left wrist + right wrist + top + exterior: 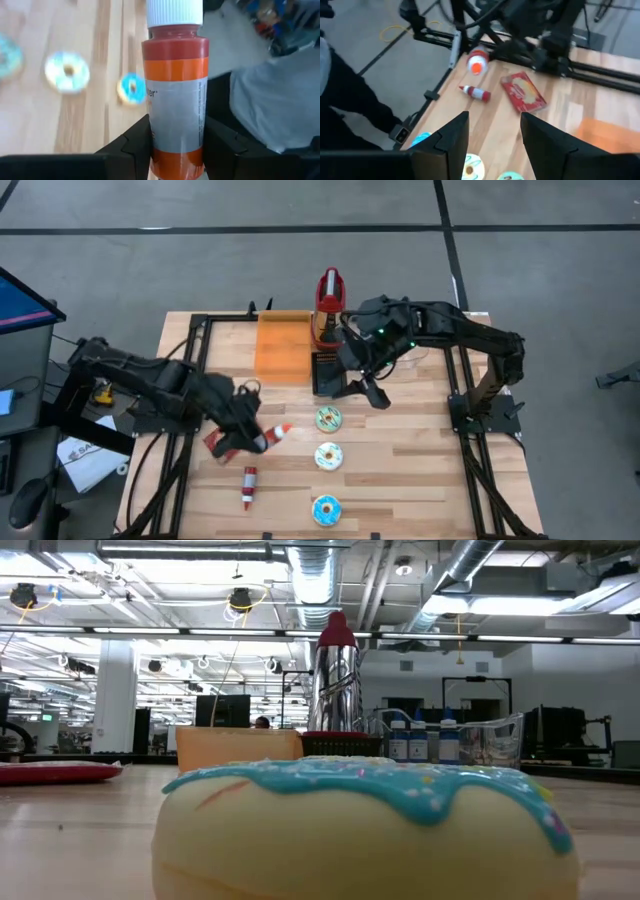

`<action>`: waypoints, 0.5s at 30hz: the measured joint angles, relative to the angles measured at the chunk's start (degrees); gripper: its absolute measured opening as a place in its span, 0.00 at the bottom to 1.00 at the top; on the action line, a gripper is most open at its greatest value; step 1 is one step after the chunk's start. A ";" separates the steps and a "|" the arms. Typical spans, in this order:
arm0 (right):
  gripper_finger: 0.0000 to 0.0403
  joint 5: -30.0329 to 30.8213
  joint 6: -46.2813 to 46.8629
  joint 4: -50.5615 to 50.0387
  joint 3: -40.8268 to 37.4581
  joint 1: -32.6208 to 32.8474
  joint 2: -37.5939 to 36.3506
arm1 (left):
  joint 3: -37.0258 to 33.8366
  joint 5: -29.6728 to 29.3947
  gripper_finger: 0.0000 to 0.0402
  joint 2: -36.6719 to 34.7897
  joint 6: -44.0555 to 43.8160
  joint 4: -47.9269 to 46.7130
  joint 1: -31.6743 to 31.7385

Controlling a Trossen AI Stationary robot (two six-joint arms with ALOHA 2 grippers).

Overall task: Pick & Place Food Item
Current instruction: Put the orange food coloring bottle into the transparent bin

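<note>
Left gripper (176,150): clamped on a capped tube (175,90).
Your right gripper (492,137) hangs raised, tilted downward, fingers apart.

Three frosted donuts lie in a row on the wooden table (420,470): green (329,419), white (329,456), blue (327,509). A capped tube (249,486) lies left of them. An orange tray (283,345) sits at the far edge beside a red-topped metal dispenser (331,298).

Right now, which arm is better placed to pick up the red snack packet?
Probably right: the right gripper is open and empty, facing the red snack packet. The left gripper is nearer but shut on a capped tube.
</note>
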 joint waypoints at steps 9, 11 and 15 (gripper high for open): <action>0.42 -1.60 -3.92 7.01 0.11 -0.03 -3.32 | 8.83 0.10 0.33 4.97 4.44 6.07 6.24; 0.43 -1.77 -4.00 6.80 0.11 0.18 -3.39 | 9.88 0.06 0.33 6.69 5.30 6.35 6.86; 0.45 -3.24 -3.19 6.05 0.07 0.51 -3.25 | 12.04 0.66 0.33 9.81 7.38 6.63 7.54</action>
